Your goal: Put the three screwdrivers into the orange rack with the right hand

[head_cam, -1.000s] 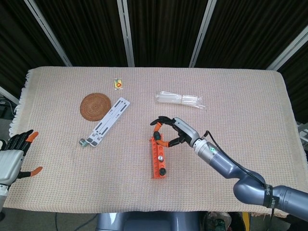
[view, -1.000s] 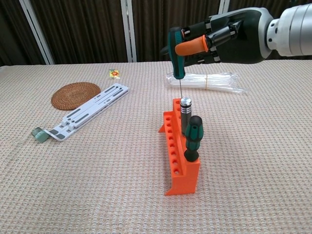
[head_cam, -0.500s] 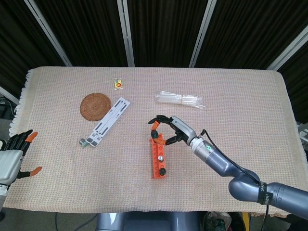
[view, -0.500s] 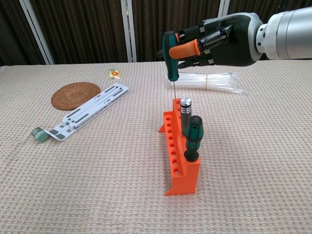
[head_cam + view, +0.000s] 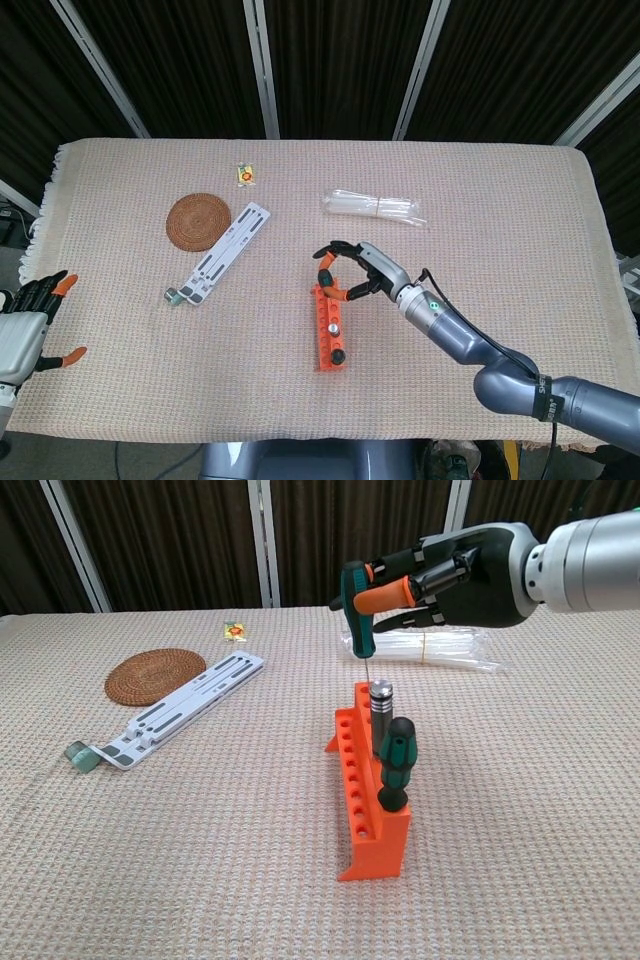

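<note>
The orange rack [image 5: 366, 790] [image 5: 329, 328] stands mid-table with a silver-handled screwdriver [image 5: 381, 712] and a green-and-black one [image 5: 396, 763] upright in it. My right hand [image 5: 445, 576] [image 5: 362, 268] hovers over the rack's far end, gripping a third screwdriver [image 5: 357, 600] by its green handle. That screwdriver hangs roughly upright, its thin shaft pointing down just behind the silver handle, the tip near the rack's far end. My left hand [image 5: 30, 320] hovers over the table's left edge, fingers apart, holding nothing.
A round woven coaster [image 5: 198, 221] and a white slotted bracket [image 5: 220, 251] lie to the left of the rack. A clear plastic packet [image 5: 375, 207] lies behind it. A small yellow item [image 5: 245, 174] sits near the far edge.
My right hand first shifted left with the green-handled screwdriver, then came back right and lower, bringing the shaft tip down close to the rack's far end. Left hand unchanged.
</note>
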You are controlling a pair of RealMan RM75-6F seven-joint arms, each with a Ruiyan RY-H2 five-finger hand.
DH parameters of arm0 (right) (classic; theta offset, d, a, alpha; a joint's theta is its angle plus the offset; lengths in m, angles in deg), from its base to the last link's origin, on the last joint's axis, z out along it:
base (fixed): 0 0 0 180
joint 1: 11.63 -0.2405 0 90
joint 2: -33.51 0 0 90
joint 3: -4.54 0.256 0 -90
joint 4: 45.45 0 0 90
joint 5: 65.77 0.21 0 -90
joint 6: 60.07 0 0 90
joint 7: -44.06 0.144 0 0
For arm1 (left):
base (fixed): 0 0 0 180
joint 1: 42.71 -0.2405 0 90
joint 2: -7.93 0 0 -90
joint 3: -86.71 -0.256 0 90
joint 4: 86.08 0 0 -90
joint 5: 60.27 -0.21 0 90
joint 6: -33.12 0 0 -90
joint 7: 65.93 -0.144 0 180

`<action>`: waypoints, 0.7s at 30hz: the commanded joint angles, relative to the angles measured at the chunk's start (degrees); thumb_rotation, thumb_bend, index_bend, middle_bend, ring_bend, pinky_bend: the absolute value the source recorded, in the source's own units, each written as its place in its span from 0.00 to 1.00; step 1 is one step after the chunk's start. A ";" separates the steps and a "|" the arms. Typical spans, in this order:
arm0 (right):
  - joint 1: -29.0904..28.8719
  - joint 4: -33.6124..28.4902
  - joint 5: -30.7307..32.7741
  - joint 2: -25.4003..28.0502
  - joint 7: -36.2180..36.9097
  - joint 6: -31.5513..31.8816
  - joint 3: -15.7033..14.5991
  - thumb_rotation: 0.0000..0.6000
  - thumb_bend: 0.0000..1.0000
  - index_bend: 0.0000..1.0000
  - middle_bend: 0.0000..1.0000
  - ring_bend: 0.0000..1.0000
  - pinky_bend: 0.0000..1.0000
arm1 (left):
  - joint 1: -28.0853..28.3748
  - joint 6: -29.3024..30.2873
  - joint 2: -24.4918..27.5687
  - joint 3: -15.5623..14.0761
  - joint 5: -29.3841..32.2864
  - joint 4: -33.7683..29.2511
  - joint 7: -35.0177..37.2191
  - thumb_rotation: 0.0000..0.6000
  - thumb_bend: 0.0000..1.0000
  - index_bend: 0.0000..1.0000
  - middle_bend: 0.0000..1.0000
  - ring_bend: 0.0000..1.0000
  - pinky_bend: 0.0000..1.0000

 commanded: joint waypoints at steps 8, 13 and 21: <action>0.89 0.65 -1.27 -0.92 -0.08 1.04 -0.45 1.00 0.40 0.67 0.23 0.00 0.00 | 0.00 0.31 0.07 0.11 -0.18 -0.10 0.03 1.00 0.15 0.01 0.00 0.00 0.00; 1.47 1.49 -2.22 -2.00 -0.04 1.97 -1.12 1.00 0.40 0.67 0.23 0.00 0.00 | -0.05 0.31 0.19 0.03 -0.27 -0.05 0.13 1.00 0.15 0.01 0.00 0.00 0.00; 2.72 2.32 -4.25 -3.79 0.78 3.38 -2.50 1.00 0.40 0.67 0.23 0.00 0.00 | -0.05 0.17 0.20 -0.16 -0.58 0.11 0.61 1.00 0.15 0.01 0.00 0.00 0.00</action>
